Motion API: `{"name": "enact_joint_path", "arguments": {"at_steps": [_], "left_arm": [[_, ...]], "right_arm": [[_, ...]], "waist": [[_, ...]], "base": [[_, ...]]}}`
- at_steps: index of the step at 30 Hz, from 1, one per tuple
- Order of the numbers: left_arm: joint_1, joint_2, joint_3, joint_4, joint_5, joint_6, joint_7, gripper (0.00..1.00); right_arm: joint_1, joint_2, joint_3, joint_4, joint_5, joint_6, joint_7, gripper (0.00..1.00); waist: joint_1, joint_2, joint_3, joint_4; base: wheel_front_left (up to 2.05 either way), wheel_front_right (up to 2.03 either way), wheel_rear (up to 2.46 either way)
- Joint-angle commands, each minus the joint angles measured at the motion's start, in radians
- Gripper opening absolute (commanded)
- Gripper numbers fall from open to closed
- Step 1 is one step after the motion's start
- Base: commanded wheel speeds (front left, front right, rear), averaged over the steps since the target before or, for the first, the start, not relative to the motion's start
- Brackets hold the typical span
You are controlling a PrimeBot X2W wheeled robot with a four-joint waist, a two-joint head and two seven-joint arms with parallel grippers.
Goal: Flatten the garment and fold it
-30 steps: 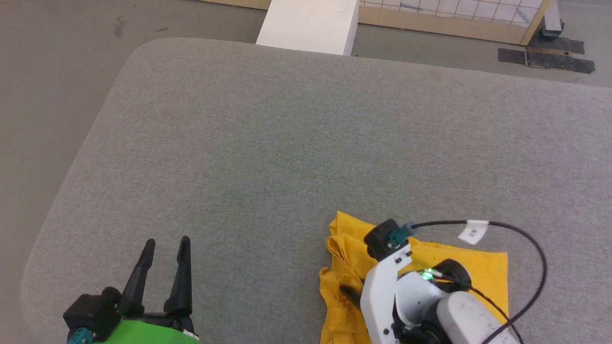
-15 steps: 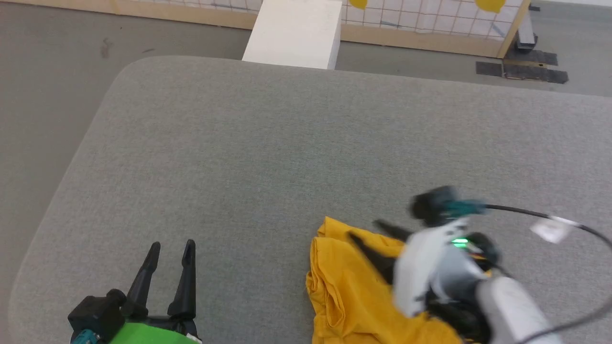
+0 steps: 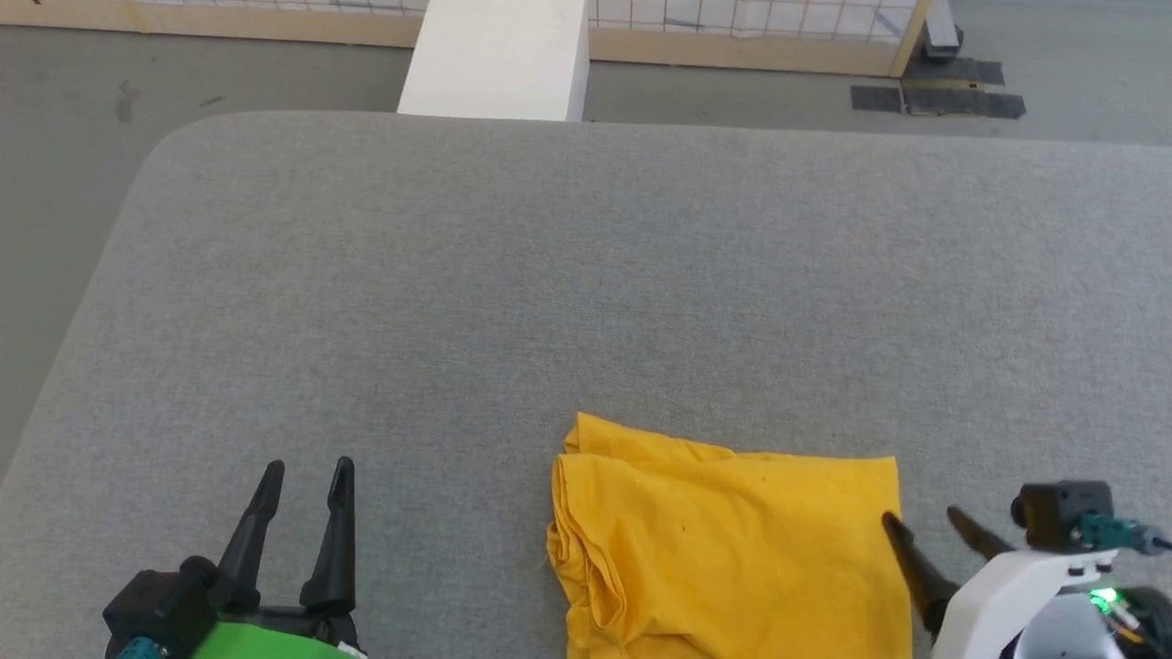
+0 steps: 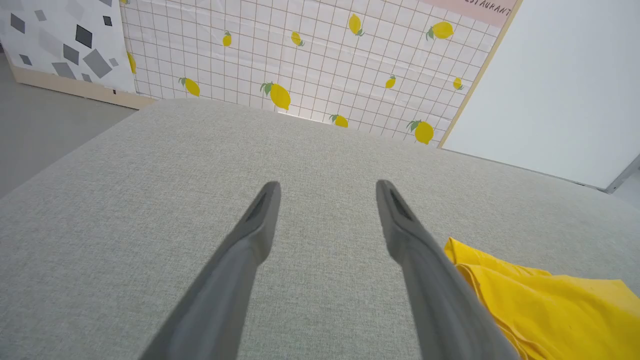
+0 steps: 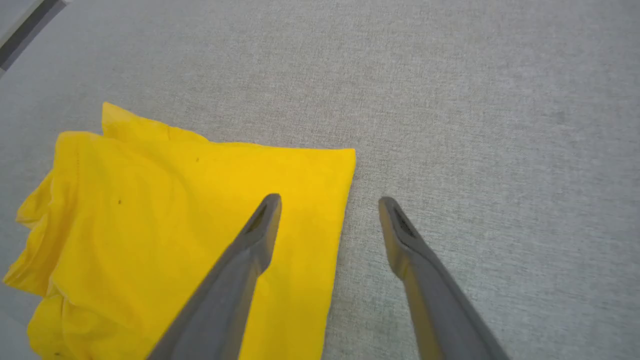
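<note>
1. Pink strip (image 4: 467,6) along the top of the lemon-print grid panel (image 4: 310,60), left wrist view: dark capital letters reading "…STAURANT".
2. The word runs slanted, and its start and letter tops are cut by the picture edge, so the first letters cannot be told.

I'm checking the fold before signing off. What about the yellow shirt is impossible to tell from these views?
Head view: the garment loses its near edge to the picture's bottom edge.
Left wrist view: most of it is past the right edge or behind a finger of the left gripper.
Lower layers: hidden under the top layer in every view.
</note>
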Motion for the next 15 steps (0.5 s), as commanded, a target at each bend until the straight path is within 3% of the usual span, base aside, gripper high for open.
{"name": "enact_joint_path", "arguments": {"at_steps": [1,11,12,14,15], "left_arm": [[0.005,0.011,-0.001,-0.006,-0.002,0.001,0.006,1.00],[-0.043,0.034,-0.012,-0.019,-0.001,-0.005,0.020,1.00],[-0.045,0.036,-0.012,-0.019,-0.001,-0.006,0.020,1.00],[-0.049,0.040,-0.013,-0.019,0.001,-0.005,0.021,1.00],[-0.052,0.042,-0.013,-0.020,0.004,-0.005,0.020,1.00]], "right_arm": [[0.012,0.015,0.001,0.017,0.008,-0.002,-0.009,1.00],[-0.004,0.057,0.013,0.184,0.032,-0.002,-0.021,1.00],[-0.009,0.059,0.021,0.200,0.043,-0.002,-0.015,0.81],[-0.019,0.061,0.035,0.226,0.049,-0.002,-0.009,0.00],[-0.022,0.062,0.038,0.235,0.051,-0.002,-0.007,0.00]], "waist": [[0.0000,-0.0001,0.011,-0.007],[0.0000,-0.0001,0.037,0.027],[0.0000,-0.0001,0.037,0.030],[0.0000,-0.0001,0.035,0.034],[0.0000,-0.0001,0.033,0.036]], "base": [[0.00,0.00,0.00],[0.00,0.00,0.00],[0.00,0.00,0.00],[0.00,0.00,0.00],[0.00,0.00,0.00]]}}
